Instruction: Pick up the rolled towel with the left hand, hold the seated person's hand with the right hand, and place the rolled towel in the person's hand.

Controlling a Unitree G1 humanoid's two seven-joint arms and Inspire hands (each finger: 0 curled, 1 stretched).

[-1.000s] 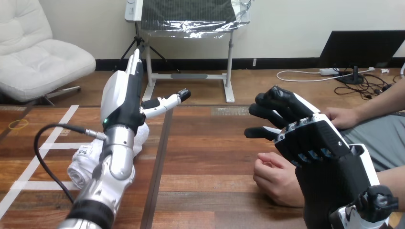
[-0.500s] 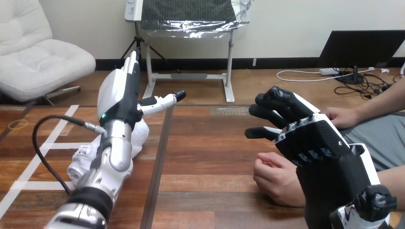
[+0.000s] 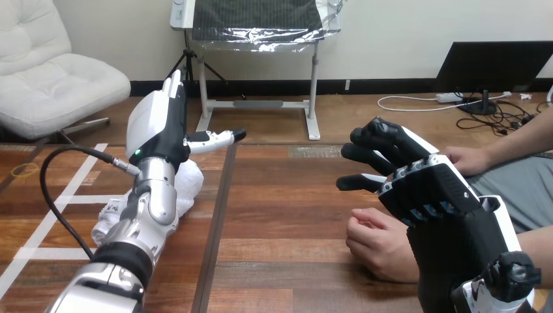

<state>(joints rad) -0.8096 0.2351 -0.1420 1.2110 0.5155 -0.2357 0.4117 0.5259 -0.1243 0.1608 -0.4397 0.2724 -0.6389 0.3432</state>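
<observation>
Nearest, at 5 o'clock, the person's hand (image 3: 378, 244) rests on the table (image 3: 280, 228) as a loose fist. The right hand (image 3: 430, 189) hovers well above it toward 4 o'clock, fingers loosely bent and open, holding nothing; I see no contact between the two. That fist looks like the risk on this side: unless it opens, a roll set there has no palm to land in and could tip onto the wood.

Further out, at 8 o'clock, the rolled towel (image 3: 188, 184) lies on the table, partly hidden beneath the left forearm (image 3: 153, 208). The left hand (image 3: 156, 124), at 10 o'clock, stands above and beyond it, fingers straight, thumb spread, holding nothing. Closing from there would probably miss, or pinch only a loose edge and unroll it. The towel is white, thick and soft, its folds rumpled.
</observation>
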